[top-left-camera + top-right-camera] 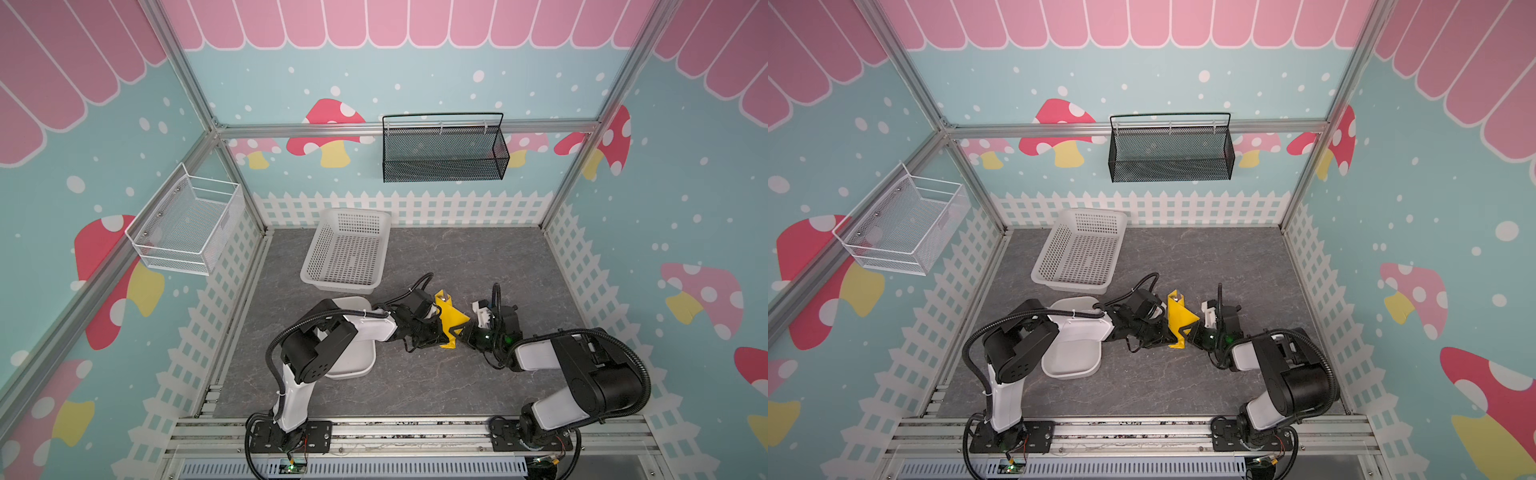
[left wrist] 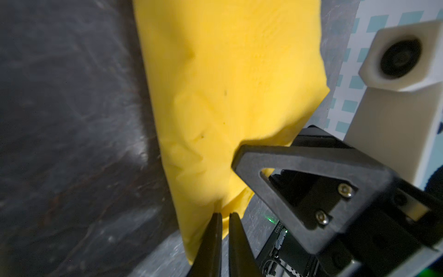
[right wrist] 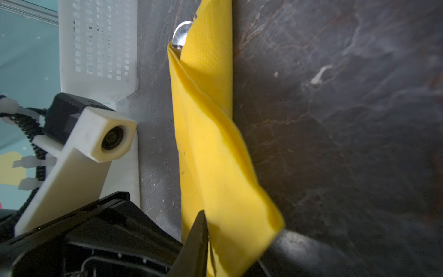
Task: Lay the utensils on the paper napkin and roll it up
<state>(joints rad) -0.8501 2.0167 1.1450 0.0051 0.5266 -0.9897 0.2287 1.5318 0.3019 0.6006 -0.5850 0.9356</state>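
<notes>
Paper napkin: the paper napkin [image 1: 446, 318] lies on the grey table [image 1: 457, 257], right of centre in both top views; it is folded into a long narrow bundle running 12 to 6 o'clock, with a loose flap sticking out toward 3 o'clock

Utensils: only the bowl of a spoon [image 3: 182, 33] peeps out at the bundle's 12 o'clock end; the rest of the cutlery I cannot see under the paper

Left arm: my left arm [image 1: 365, 326] rises from the near rail, bends at the elbow and runs low toward 3 o'clock, over the white tray [image 1: 353, 365]

Left pincer: my left pincer [image 2: 223, 214] meets the bundle's 6 o'clock end from the 9 o'clock side; its two fingers stand almost together, a thin edge of yellow paper nipped between the tips

Right arm: my right arm [image 1: 540, 353] folds at a high elbow; the forearm points toward 9 o'clock

Right pincer: my right pincer [image 3: 239, 225] comes in from 3 o'clock; the flap passes between its fingers, one finger [image 3: 199, 235] clear of the paper, its mate covered by the paper; it does not yet grip the flap

Basket: the white perforated basket [image 1: 316, 253] sits at 11 o'clock from the napkin, well apart
</notes>
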